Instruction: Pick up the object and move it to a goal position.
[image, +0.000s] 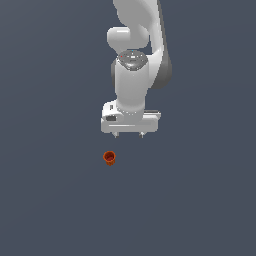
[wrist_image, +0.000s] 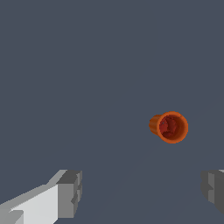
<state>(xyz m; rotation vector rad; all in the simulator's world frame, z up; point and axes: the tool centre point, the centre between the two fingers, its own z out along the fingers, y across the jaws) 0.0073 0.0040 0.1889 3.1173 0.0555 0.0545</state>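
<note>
In the exterior view the nearest part of the scene is bare surface: a flat, uniform slate-grey counter (image: 55, 210) with no seams, edges, grain or markings, filling the picture from side to side. No wall, horizon or corner breaks it, so where the surface ends and any room begins cannot be told; the grey simply continues to every border. Lighting is even and soft, and no strong shadow shows on it.

Further in, the object (image: 109, 158) sits alone on that grey: a tiny orange-red cup-like cylinder with a darker hollow top, slightly toward the exterior view's left of the arm's centre line. It is free of the claw, nothing touching it. In the wrist view the same cup (wrist_image: 170, 127) shows its round rim and dark red hollow facing the camera, with a short stretch of its orange side visible beside the rim.

Beyond the cup comes the claw (image: 128, 134), its two short fingertips pointing down and spread apart, holding nothing; the cup lies near it, and off to the exterior view's left of the gap. The wrist view confirms the spread: one grey finger pad (wrist_image: 70, 192) and the other (wrist_image: 213, 187) stand wide apart with only grey surface between them.

Farthest back, the white arm (image: 131, 75) rises out of the frame's top.
</note>
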